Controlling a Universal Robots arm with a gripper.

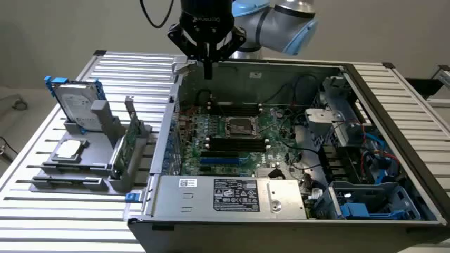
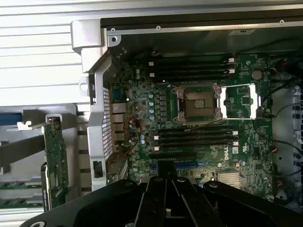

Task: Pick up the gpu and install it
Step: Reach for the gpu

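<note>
Gripper point(image 1: 208, 73) is hovering empty, fingers pressed together, over the motherboard in the open computer case point(image 1: 281, 64), while the gpu point(image 1: 125, 147) is standing on edge in the grey holder point(image 1: 70, 182) just beside the case on the exterior view's left, top edge exposed, presumably for grasping from above.

**Wrist camera over the open computer case**

The gripper point(image 2: 166, 182) hangs above the motherboard point(image 2: 142, 99), its black fingers point(image 2: 156, 198) pressed together. The processor socket point(image 2: 198, 104) lies open and bare between two banks of black memory slots point(image 2: 189, 66). Outside the case's perforated rear wall point(image 2: 97, 127), the gpu point(image 2: 56, 161) stands on edge, green board showing, apart from the gripper, on the slatted counter point(image 2: 38, 61).
</note>
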